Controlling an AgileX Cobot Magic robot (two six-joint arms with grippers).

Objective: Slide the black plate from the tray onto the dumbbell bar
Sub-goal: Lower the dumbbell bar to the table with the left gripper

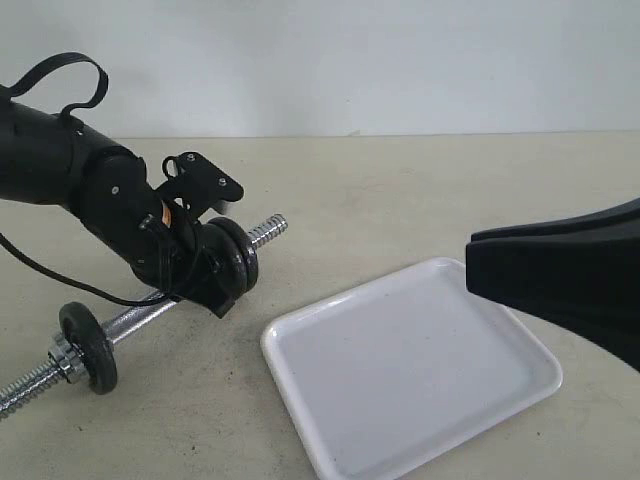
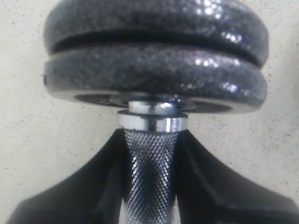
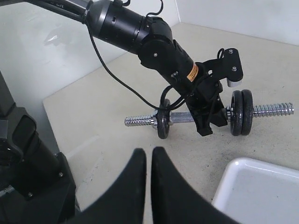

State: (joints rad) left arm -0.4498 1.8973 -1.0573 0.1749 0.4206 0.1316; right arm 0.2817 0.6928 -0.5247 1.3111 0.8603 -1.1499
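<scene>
The left claw (image 2: pixel 152 144) is opening around the dumbbell bar (image 1: pixel 140 318). Its two black fingers (image 2: pixel 100 177) are at the rough, bumpy middle of the bar, one on each side.

The black plate (image 2: pixel 156 21) is on the bar. It sits flat against a second plate (image 2: pixel 156 77) just like it, and the pair is right beside the left claw. In the left wrist view a shiny ring (image 2: pixel 152 122) on the bar sits just short of the second plate, between that plate and the claw. Past the pair, the screw end (image 1: pixel 268 230) of the bar sticks out bare.

A third plate (image 1: pixel 88 346) sits near the other end of the bar, well apart from the pair, with a silver nut (image 1: pixel 64 357) just beside it.

The tray (image 1: pixel 410 370) lies on the tan table (image 1: pixel 400 190), near the bar but not touching it.

The right claw (image 3: pixel 149 151) hangs by the far right side of the tray. Its fingers almost touch — only a thin slit shows between them. It is well apart from the bar and the plates.
</scene>
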